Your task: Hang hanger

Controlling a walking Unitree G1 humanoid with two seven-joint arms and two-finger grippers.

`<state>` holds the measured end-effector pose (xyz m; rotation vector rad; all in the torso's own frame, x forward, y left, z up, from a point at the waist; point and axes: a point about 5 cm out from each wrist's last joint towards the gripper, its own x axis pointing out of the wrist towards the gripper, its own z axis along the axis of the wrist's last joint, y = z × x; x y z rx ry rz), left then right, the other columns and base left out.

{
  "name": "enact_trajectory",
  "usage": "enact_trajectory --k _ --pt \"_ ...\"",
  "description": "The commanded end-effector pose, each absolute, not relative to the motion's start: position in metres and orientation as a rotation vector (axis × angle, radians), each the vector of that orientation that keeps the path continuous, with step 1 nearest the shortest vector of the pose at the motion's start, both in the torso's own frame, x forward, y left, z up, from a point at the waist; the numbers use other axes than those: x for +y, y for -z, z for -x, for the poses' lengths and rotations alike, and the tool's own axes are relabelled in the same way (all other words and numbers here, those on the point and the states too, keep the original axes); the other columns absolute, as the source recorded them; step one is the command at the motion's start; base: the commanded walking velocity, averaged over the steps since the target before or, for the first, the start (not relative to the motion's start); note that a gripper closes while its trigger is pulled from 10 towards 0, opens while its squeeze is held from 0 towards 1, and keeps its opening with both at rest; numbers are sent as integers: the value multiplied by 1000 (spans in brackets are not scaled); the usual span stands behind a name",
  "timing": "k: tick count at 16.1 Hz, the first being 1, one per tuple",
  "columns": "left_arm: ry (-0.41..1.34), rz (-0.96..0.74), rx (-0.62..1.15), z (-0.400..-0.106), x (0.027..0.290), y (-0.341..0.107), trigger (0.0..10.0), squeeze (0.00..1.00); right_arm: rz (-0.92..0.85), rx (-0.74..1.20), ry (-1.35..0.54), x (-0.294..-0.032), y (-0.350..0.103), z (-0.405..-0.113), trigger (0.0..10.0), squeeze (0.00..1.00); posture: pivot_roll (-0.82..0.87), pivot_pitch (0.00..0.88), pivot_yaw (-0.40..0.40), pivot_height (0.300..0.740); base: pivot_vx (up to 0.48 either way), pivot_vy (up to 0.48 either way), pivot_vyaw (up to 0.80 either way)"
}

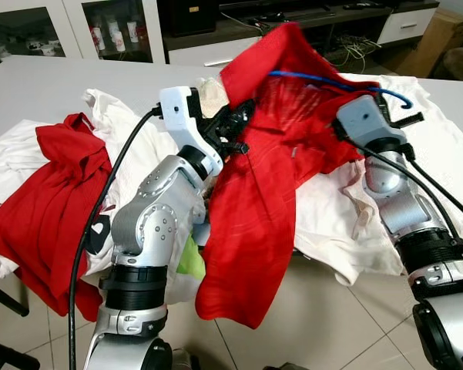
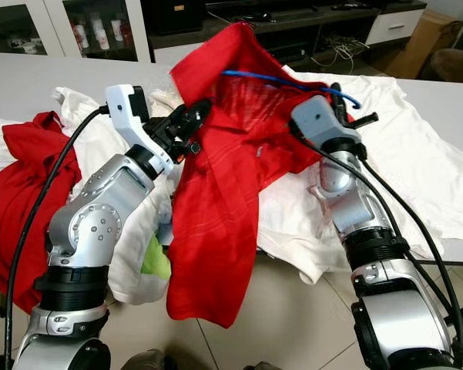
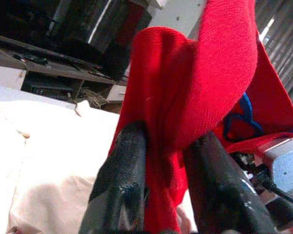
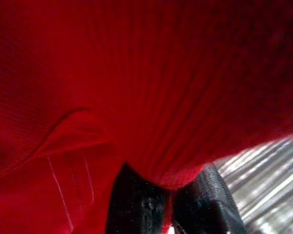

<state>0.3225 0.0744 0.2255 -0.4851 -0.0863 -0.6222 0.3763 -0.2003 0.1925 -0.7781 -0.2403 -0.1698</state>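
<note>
Red shirt [image 1: 262, 177] is held up off the table [image 1: 54, 92] between both arms, with the blue hanger [image 1: 331, 83] partly inside it.

- Left gripper [image 1: 229, 132]: fingers [image 3: 124, 180] clamped on a fold of the shirt at its left edge, seen clearly in the left wrist view.
- Right gripper [image 4: 173, 204]: buried under the shirt's right side; the right wrist view shows its fingers pinched on red cloth.
- Hanger: thin blue bar runs roughly left-right across the top of the shirt, from mid-cloth out to a free tip [image 1: 404, 100] just past the right wrist. A long stretch of it is exposed; curved end visible.

Key relation: the hanger's long axis lies along the line between the two grippers, and its exposed end is at the right arm, well apart from the left. My read: the right arm is the one to take the hanger while the left holds the cloth taut. Risk: the bar slips out on the right if the cloth sags.
</note>
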Motion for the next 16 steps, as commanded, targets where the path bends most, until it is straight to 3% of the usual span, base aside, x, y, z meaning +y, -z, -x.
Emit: enact_trajectory --k 1,3,8,9,10,11,12,16 --pt "621 491 -87 -324 73 -226 0 0 733 -206 153 -202 -193 -380 0 0 103 0 -9 740 0 0 0" --pt "617 487 -85 -325 72 -224 0 0 707 -114 2 -194 -170 -376 0 0 103 0 -10 740 0 0 0" --pt "623 477 -90 -325 72 -221 0 0 686 -94 -105 -187 -161 -370 0 0 95 0 -5 740 0 0 0" --pt "636 475 -102 -324 70 -223 0 0 692 -89 -138 -183 -159 -370 2471 0 94 0 -5 740 0 0 0" --pt "639 475 -104 -323 70 -223 0 0 694 -88 -142 -183 -159 -370 2471 0 94 0 -5 740 0 0 0" --pt "638 475 -105 -323 69 -223 0 0 692 -87 -140 -183 -159 -370 7843 0 94 0 -5 740 0 0 0" --pt "635 475 -105 -324 70 -222 0 0 685 -84 -141 -184 -160 -370 10000 0 94 0 -4 740 0 0 0" --pt "621 468 -100 -325 71 -219 0 0 700 -43 -258 -180 -156 -366 10000 0 95 0 -5 740 0 0 0"
